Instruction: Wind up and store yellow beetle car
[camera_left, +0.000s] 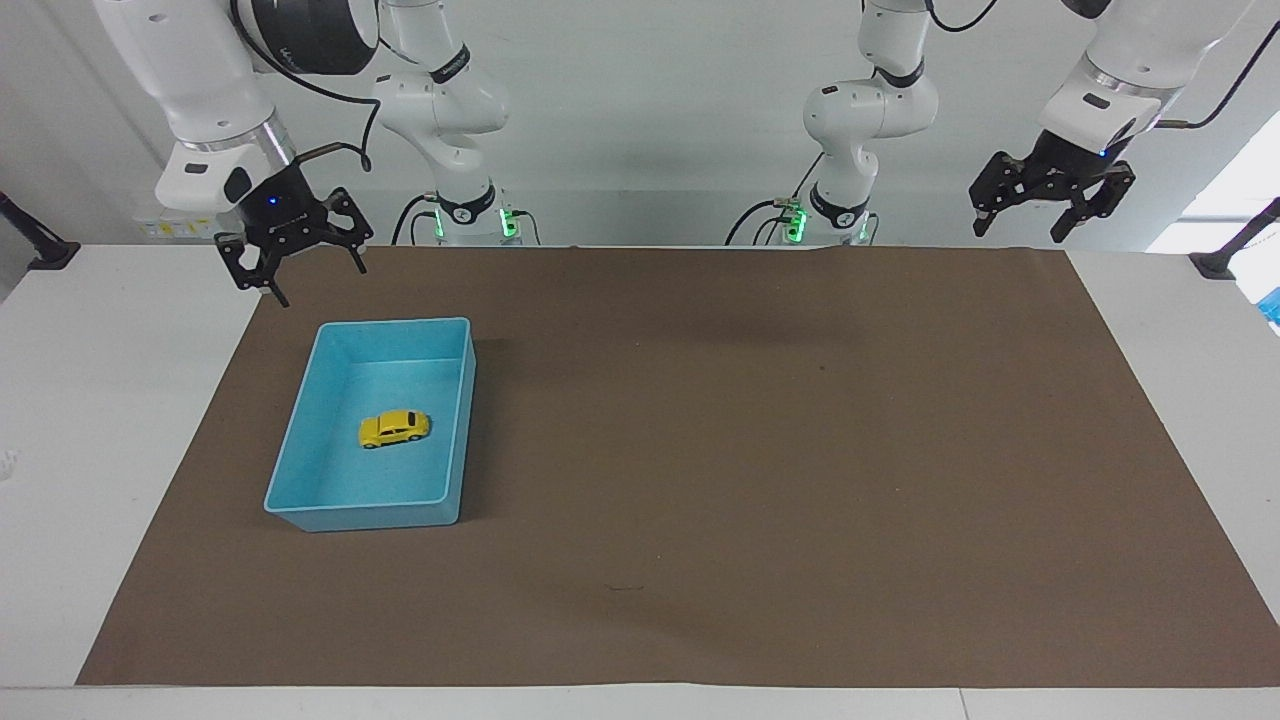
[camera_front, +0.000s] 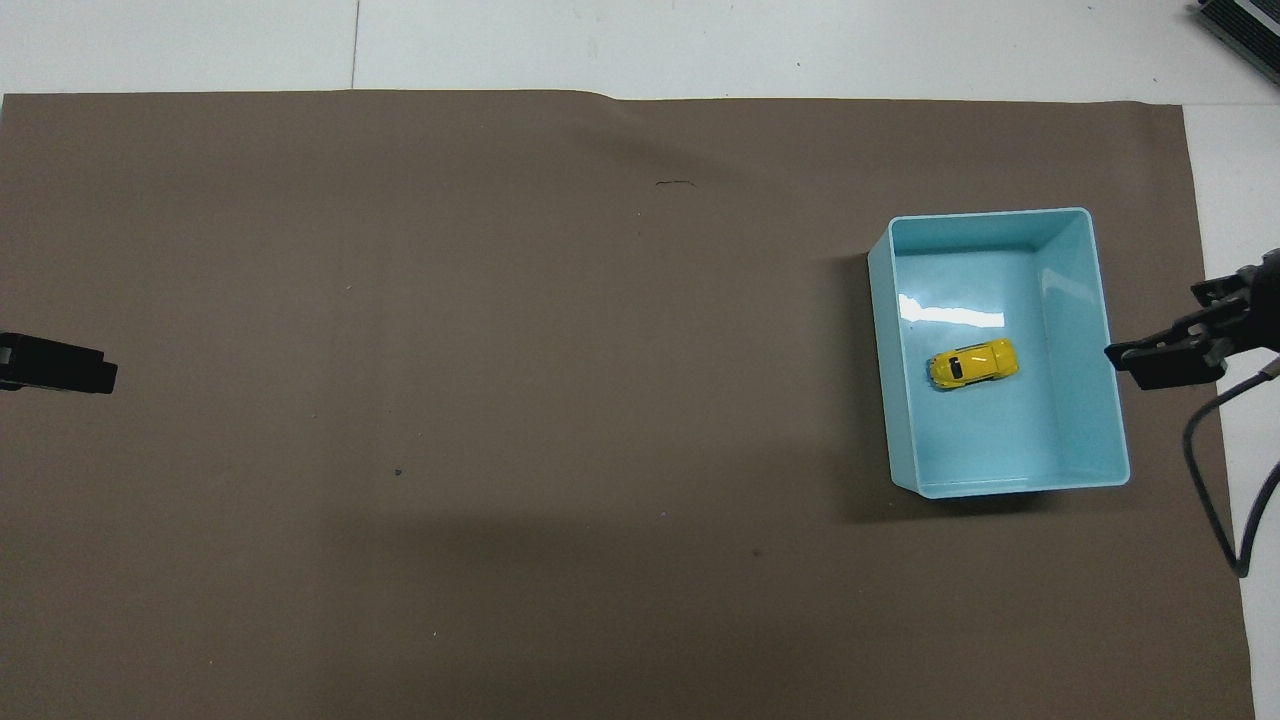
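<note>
Where the yellow beetle car (camera_left: 395, 428) sits is on the floor of the light-blue bin (camera_left: 300, 447), about mid-floor, on its wheels, lying crosswise to the bin's long sides and touching no wall. Bin rests on the brown mat (camera_left: 760, 450) near the mat's edge at the right arm's end of the table, closer to the edge away from the robots than to the robots' edge. Right gripper (camera_left: 300, 262) hangs in the air over the mat's end edge (just off the bin's outer side), jaws spread, holding nothing. Left gripper (camera_left: 1050, 205) waits raised over the mat's other end edge, jaws likewise spread and empty.
</note>
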